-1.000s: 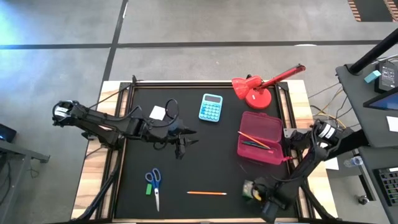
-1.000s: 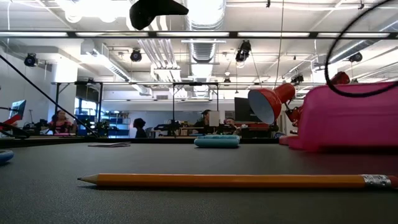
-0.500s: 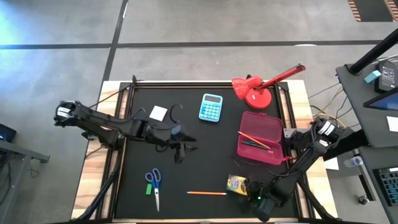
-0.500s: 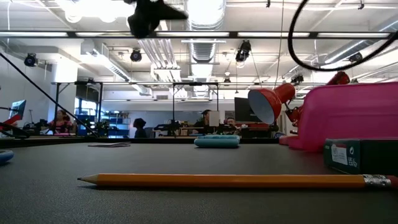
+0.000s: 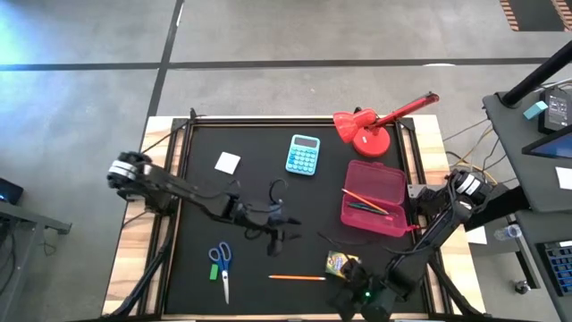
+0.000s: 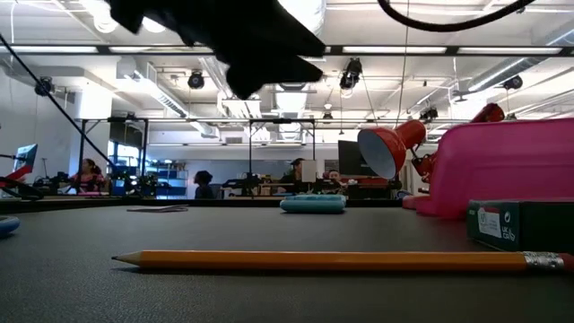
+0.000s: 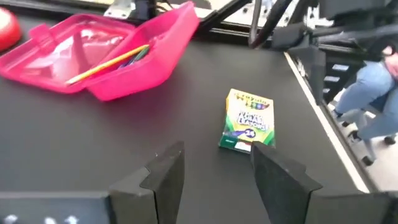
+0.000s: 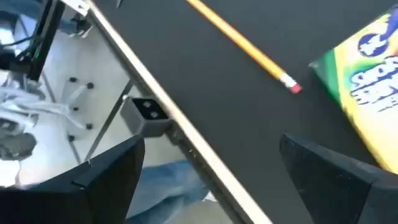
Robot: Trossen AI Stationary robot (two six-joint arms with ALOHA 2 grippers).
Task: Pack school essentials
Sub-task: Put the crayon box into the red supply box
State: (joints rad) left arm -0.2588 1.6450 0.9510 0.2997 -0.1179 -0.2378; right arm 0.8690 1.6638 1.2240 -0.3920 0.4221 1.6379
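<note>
The left gripper [image 5: 284,234] hangs over the middle of the black desk [image 5: 268,192], its jaws parted and holding nothing; in its wrist view the two dark fingers [image 7: 166,171] stand apart with bare desk between them. Just beyond them lies the yellow-green cardboard crayon box [image 7: 246,120], flat and apart from the fingers. Farther off sits the open pink plastic pencil case [image 7: 106,56], tilted on its hinged lid, with an orange pencil [image 5: 365,199] and a dark pen already inside.

The right gripper [image 5: 351,300] sits low at the desk's near edge toward the right corner, jaws spread wide and empty. Its wrist view shows the crayon box just ahead and the eraser end of a loose orange pencil [image 8: 244,45] close to it.

That loose pencil lies along the near edge, between the crayon box and the blue-handled scissors [image 5: 222,266]. A tiny green block [image 5: 214,270] touches the scissors' left side. A small white square [image 5: 227,162] lies toward the far left corner, well apart from both arms. A light blue calculator [image 5: 303,154] rests near the far edge, and a red desk lamp [image 5: 375,125] stands at the far right corner, just behind the pink case. Nothing lies between the left jaws and the crayon box.
</note>
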